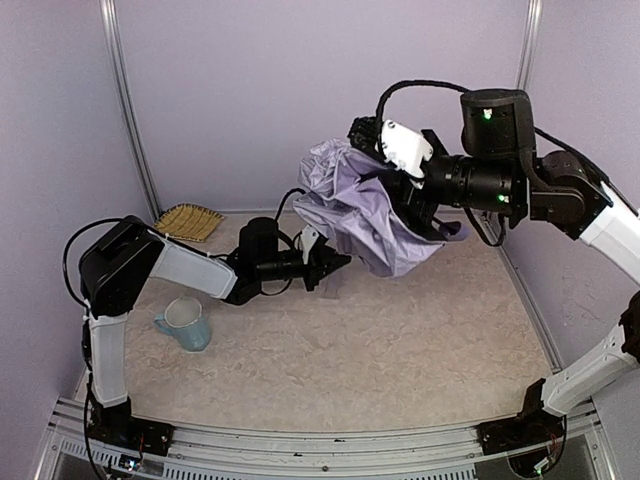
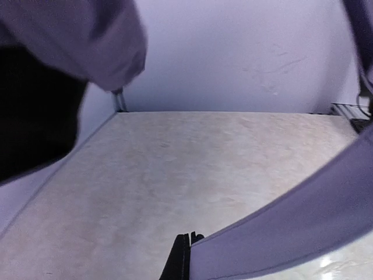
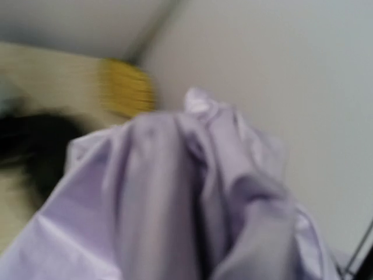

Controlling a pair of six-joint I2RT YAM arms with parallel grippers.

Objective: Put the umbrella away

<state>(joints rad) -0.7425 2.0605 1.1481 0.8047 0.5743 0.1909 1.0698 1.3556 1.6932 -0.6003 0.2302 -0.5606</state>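
The umbrella point(image 1: 355, 205), crumpled pale lavender fabric, hangs above the back of the table. My right gripper point(image 1: 412, 203) is buried in its right side and holds it up. The right wrist view shows blurred folds of the umbrella point(image 3: 175, 198), and the fingers are hidden. My left gripper point(image 1: 342, 261) reaches in from the left to the lower edge of the fabric. Its black fingertips point(image 2: 179, 259) are pressed together in the left wrist view, where a taut band of the umbrella point(image 2: 291, 227) runs from them up to the right. Shaft and handle are hidden.
A pale blue mug point(image 1: 186, 324) stands at the front left of the table. A yellow woven mat point(image 1: 188, 221) lies in the back left corner, also a yellow blur point(image 3: 125, 87). Lavender walls close in on three sides.
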